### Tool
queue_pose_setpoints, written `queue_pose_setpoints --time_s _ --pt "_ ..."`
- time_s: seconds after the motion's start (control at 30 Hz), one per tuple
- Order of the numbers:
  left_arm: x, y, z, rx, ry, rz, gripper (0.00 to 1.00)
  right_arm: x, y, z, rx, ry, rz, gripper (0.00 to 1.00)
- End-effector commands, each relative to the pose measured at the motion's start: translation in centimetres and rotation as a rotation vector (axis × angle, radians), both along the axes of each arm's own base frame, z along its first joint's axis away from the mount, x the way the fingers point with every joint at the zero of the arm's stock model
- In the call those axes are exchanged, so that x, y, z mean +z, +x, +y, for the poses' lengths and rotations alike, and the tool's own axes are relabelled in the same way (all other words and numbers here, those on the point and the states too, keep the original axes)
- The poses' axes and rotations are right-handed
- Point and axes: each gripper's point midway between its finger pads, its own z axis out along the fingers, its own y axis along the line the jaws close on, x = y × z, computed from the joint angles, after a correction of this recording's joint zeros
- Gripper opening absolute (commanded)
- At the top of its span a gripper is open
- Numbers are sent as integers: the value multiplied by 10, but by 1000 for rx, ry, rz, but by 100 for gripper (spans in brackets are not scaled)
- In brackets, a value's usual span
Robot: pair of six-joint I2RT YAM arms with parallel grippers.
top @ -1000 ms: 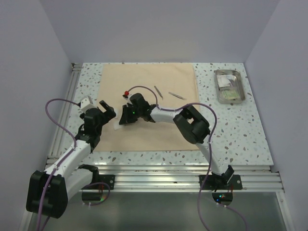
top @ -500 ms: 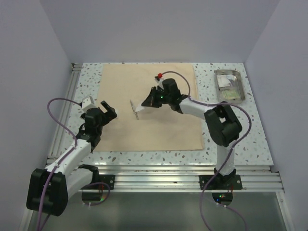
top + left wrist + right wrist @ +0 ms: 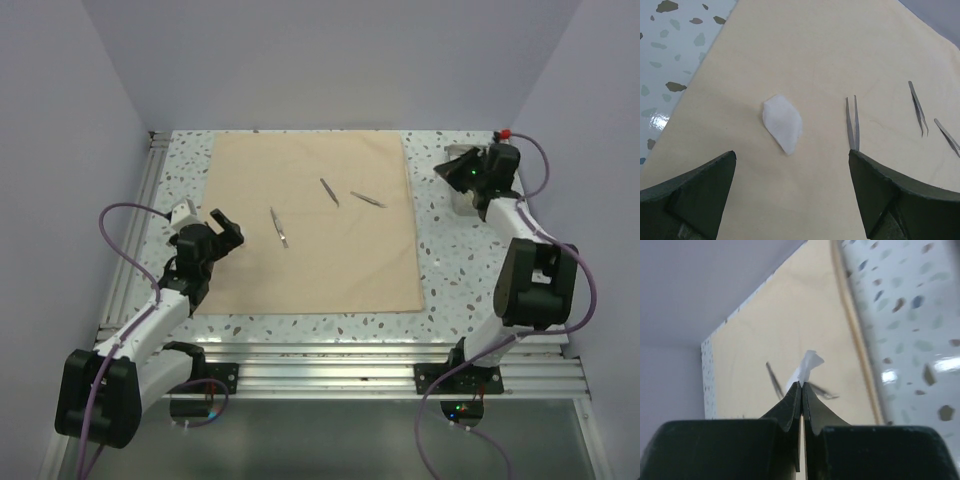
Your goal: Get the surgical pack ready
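Observation:
The tan cloth lies flat in the middle of the table. Three thin metal instruments rest on it: one to the left, two further back. My left gripper hovers open over the cloth's left edge. In the left wrist view a small white sachet and one instrument lie just ahead of that gripper. My right gripper is at the back right over the steel tray, which the arm mostly hides. It is shut on a small white sachet.
The speckled tabletop shows on both sides of the cloth. White walls close in the back and the sides. An aluminium rail runs along the near edge, and purple cables loop off both arms.
My right gripper pinched shut beside the left gripper, then swung across the cloth to the tray at the far right with a white sachet. An instrument now lies exposed on the cloth's left.

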Motion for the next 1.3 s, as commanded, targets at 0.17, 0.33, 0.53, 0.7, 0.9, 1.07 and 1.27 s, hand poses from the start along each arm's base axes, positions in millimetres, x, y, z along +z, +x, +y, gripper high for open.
queue_pose_setpoints --time_s 0.17,0.33,0.53,0.7,0.9,1.07,1.27 --pt "11 8 -6 -45 2 -54 98 0 11 -129 -434 125 -133 0" --pt "11 8 -9 -62 0 -57 98 10 33 -163 -532 92 -206 0" --pt "10 8 -11 -76 -5 -58 98 7 51 -186 -593 75 -261 0" --pt "19 7 -16 -111 -10 -103 98 3 67 -199 -595 104 -330 0" --pt "17 6 -21 -138 -10 -113 99 -18 95 -211 -587 183 -380 0" --pt "15 9 -25 -163 -11 -109 99 -41 115 -219 -580 186 -363 0" --pt "16 9 -26 -166 -5 -110 99 -49 89 -225 -665 167 -319 53"
